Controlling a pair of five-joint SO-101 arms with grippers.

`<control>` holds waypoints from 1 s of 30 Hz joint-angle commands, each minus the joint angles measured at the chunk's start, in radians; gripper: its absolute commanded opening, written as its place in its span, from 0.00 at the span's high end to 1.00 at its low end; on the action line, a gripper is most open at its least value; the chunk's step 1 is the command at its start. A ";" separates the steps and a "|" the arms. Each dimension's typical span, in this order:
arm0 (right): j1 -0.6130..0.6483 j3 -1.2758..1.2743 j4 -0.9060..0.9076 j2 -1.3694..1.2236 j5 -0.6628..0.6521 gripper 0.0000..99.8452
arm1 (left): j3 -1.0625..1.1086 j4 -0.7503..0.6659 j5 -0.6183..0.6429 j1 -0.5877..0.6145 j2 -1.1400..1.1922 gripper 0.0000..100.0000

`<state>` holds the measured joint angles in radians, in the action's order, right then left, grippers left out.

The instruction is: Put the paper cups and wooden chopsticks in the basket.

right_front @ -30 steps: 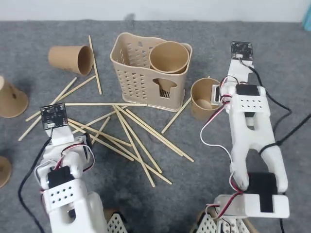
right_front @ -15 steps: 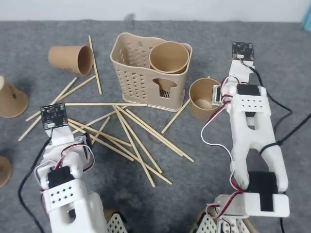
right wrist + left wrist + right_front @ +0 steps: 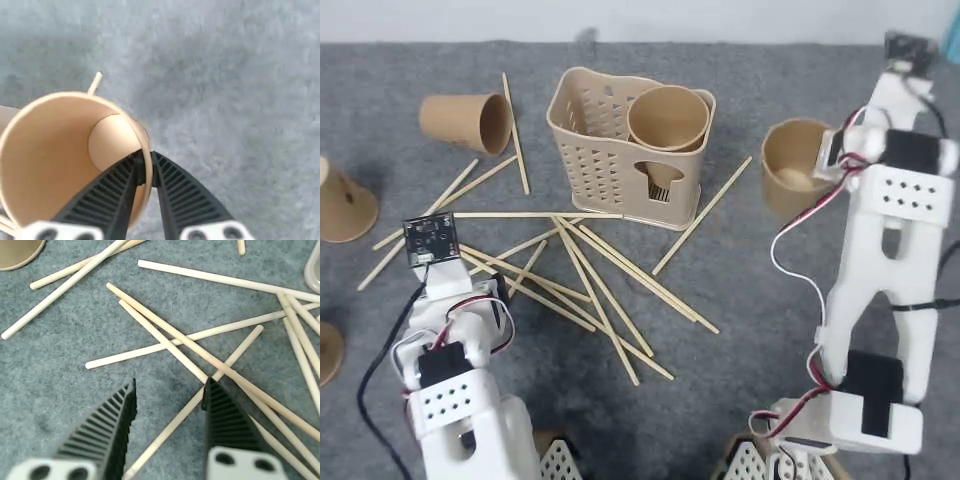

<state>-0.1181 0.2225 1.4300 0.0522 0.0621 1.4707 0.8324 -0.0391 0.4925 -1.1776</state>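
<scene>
My right gripper is shut on the rim of a brown paper cup, held upright above the mat to the right of the basket; the same cup shows its open mouth in the right wrist view. The beige basket holds another paper cup. A third cup lies on its side left of the basket. Several wooden chopsticks are scattered on the mat in front of it. My left gripper hangs open just above crossed chopsticks, holding nothing.
Two more paper cups sit at the left edge, one upside down and one partly cut off. A single chopstick lies slanted right of the basket. The grey mat has chopsticks on it between the arms.
The right arm has lifted the cup and carried it up and to the right, away from the basket's side. The left arm has stayed where it was.
</scene>
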 commanded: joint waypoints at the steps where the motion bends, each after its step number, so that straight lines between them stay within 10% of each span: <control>1: 0.001 0.224 0.081 0.045 0.012 0.99 | -0.002 -0.017 -0.012 0.000 -0.017 0.79; 18: 0.409 0.655 0.111 0.039 0.025 0.99 | -0.002 0.003 -0.014 0.002 -0.017 0.79; 30: 0.432 0.621 0.162 -0.074 0.023 0.99 | -0.002 0.003 -0.014 0.003 -0.017 0.79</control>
<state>0.3069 0.8347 1.5819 -0.0107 0.0790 1.4737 0.8339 -0.0391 0.4925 -1.1776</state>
